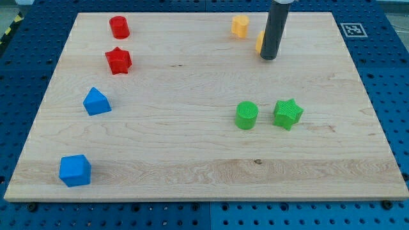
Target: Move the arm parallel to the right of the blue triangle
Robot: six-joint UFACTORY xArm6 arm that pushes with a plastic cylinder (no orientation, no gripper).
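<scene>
The blue triangle lies near the board's left edge, about mid-height. My tip is at the view's top right of centre, far to the right of and above the blue triangle. It stands against a yellow block that it mostly hides. A second yellow block sits just left of the rod. A blue cube lies at the bottom left. A red cylinder and a red star lie at the top left.
A green cylinder and a green star sit right of centre. The wooden board rests on a blue pegboard table. A fiducial marker lies beyond the board's top right corner.
</scene>
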